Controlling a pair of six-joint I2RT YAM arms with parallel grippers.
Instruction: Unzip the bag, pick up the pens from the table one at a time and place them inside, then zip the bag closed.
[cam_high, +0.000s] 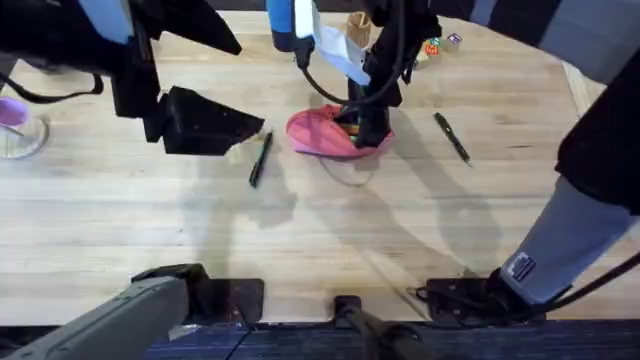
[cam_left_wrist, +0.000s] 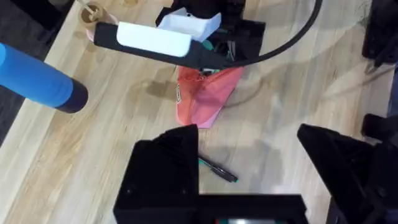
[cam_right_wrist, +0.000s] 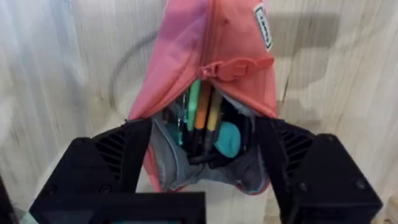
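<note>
Between the spread fingers (cam_right_wrist: 118, 162) of the right end effector (cam_right_wrist: 202, 168) gapes the open mouth of the pink pencil pouch (cam_right_wrist: 211, 56), showing green, orange and teal items inside, its reddish zipper pull (cam_right_wrist: 239, 66) just beyond, on the pale wooden surface (cam_right_wrist: 56, 74).

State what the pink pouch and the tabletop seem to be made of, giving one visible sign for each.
The soft pink zipped pouch looks like matte woven fabric: it sags and creases, with a sewn label. The pale plank tabletop looks like smooth-finished wood: grain lines and plank joints show, with a faint sheen, though a laminate cannot be ruled out.
</note>
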